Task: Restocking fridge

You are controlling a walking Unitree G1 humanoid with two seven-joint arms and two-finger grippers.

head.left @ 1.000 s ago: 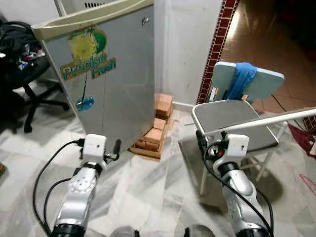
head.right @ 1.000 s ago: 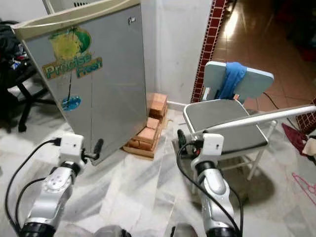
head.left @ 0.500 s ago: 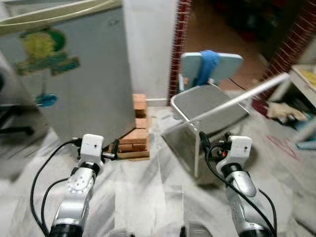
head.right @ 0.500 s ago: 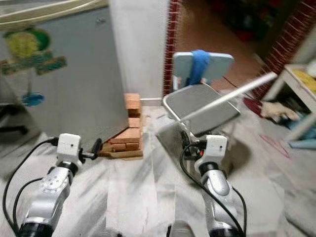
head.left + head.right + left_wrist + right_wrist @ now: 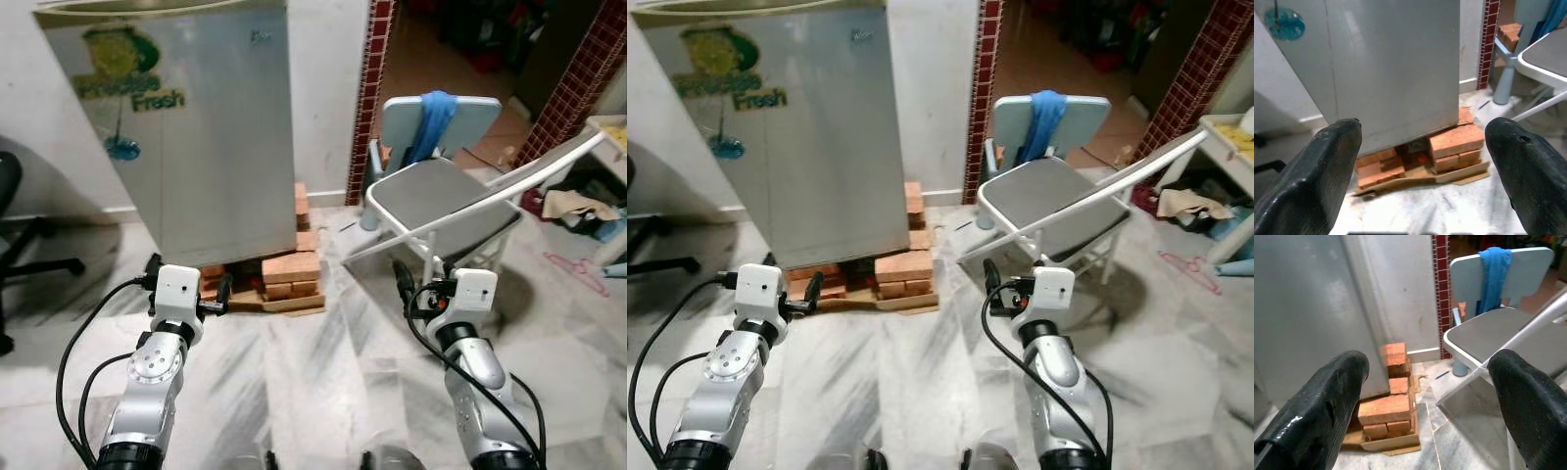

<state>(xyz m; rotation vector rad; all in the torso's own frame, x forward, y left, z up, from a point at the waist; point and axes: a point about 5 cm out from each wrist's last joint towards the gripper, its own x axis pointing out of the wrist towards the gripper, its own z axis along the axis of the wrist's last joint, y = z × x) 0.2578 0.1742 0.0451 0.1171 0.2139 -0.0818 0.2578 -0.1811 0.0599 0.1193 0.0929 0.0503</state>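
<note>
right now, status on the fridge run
Left gripper and right gripper open, empty. Fridge ahead, door shut, propped on bricks. Folding chair to its right.

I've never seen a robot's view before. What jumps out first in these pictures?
A tall grey fridge with a green "Fresh" sticker stands ahead on the left, its door shut, propped on stacked red bricks. To its right sits a folding chair, and behind it a light-blue chair with a blue cloth draped over its back. The robot's left hand and right hand are raised in front, open and empty.
</note>
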